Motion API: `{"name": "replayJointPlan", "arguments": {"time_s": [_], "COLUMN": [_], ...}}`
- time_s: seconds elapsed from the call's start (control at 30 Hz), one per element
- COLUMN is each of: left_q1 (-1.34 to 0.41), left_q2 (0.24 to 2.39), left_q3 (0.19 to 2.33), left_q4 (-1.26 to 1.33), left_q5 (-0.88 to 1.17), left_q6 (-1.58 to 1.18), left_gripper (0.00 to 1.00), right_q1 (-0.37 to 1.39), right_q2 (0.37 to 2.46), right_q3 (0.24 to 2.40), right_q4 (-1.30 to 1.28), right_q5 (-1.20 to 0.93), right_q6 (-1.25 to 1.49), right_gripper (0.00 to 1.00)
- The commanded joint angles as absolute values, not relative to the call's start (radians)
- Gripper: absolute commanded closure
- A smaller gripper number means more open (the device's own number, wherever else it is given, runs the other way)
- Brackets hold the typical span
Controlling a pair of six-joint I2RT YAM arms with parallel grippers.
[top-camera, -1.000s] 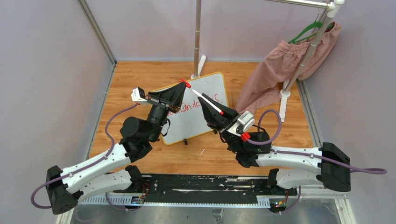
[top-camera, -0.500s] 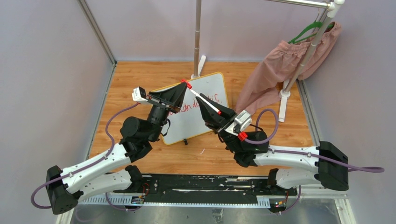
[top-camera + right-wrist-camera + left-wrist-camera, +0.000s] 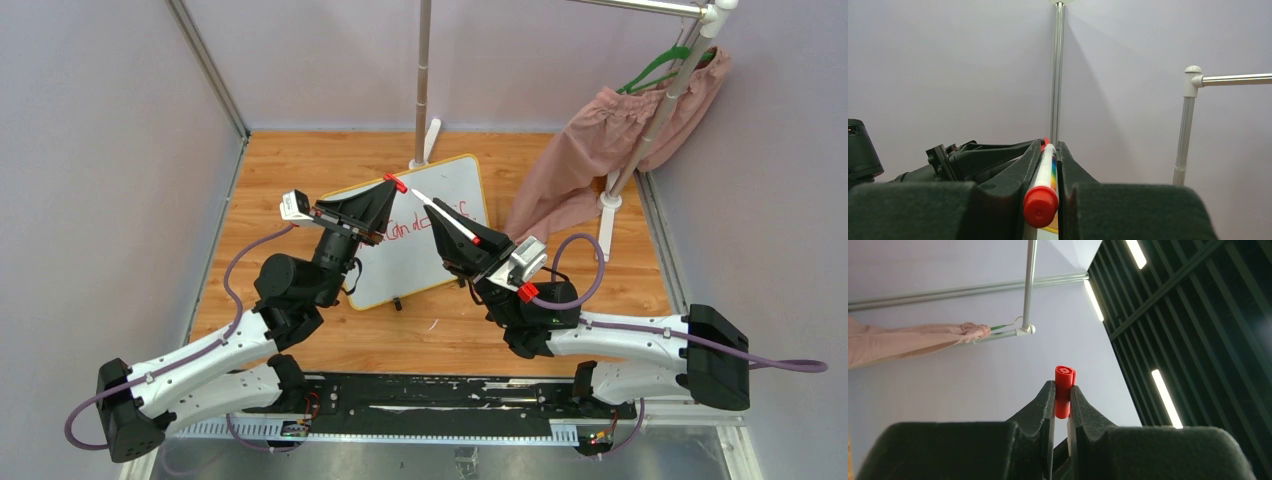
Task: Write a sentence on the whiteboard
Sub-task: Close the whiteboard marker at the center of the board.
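Left gripper [image 3: 1061,399] pinches small red plastic cap [image 3: 1064,390]; right gripper [image 3: 1050,150] clamps white red-ended marker [image 3: 445,219], tip toward 11 o'clock, above yellow-rimmed whiteboard [image 3: 420,262].

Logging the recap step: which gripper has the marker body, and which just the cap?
The right gripper has it: a long white marker with a red end, pinched lengthwise. The left gripper pinches only the short red cap, above the whiteboard.

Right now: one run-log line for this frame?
left gripper: shut on red cap | right gripper: shut on marker | whiteboard: red writing, partly hidden | phase: capping
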State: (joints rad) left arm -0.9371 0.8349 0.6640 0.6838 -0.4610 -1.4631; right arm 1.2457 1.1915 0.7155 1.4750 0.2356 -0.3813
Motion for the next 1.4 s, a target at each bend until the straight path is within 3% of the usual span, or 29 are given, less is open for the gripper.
{"name": "replayJointPlan", "arguments": {"time_s": [0.0,1.37], "left_q1": [-0.931,-0.931], "left_q2": [0.822,0.813], "left_q3": [0.659,0.667], "left_q4": [0.695,0.695], "left_q5": [-0.463,-0.454], "left_q6": [-1.455,-1.456], "left_gripper": [1.00,1.00], "right_q1": [1.238,1.235], "right_q2": [1.176,1.222], "right_q3": [0.732,0.745], "right_q4": [1.548,1.532], "right_q5": [0.249,0.254], "right_q6": [-0.385,-0.349], "right_gripper": [1.00,1.00]}}
